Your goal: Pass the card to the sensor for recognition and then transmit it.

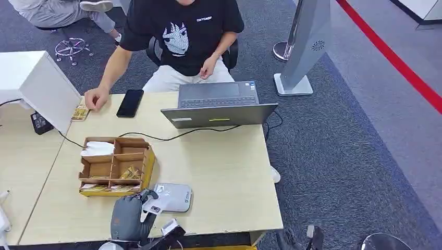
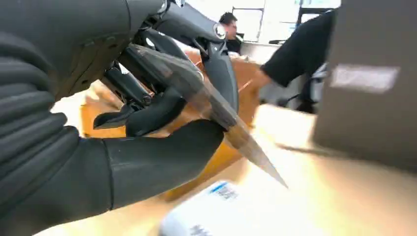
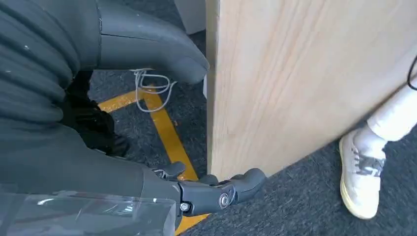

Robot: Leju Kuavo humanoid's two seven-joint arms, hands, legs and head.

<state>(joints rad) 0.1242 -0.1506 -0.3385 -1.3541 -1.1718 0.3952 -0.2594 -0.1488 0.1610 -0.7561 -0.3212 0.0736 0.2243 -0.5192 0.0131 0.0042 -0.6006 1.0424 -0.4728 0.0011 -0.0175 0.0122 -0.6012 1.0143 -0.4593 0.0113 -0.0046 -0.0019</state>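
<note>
The left hand [image 1: 136, 208] pinches a thin card [image 2: 206, 101] between thumb and fingers, just above the flat white sensor pad [image 1: 174, 197] on the pale wooden worktop [image 1: 219, 172]. A wooden compartment box [image 1: 115, 165] stands beside the pad. The right hand [image 3: 216, 191] hangs below the worktop's edge, fingers loosely apart, grasping nothing.

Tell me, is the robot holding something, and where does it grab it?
Yes. The left hand pinches a card near its middle, between thumb and fingers, above the grey sensor. The right hand holds nothing.

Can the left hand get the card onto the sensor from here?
Probably yes: the left hand pinches the card right beside the sensor, with nothing between them.
</note>
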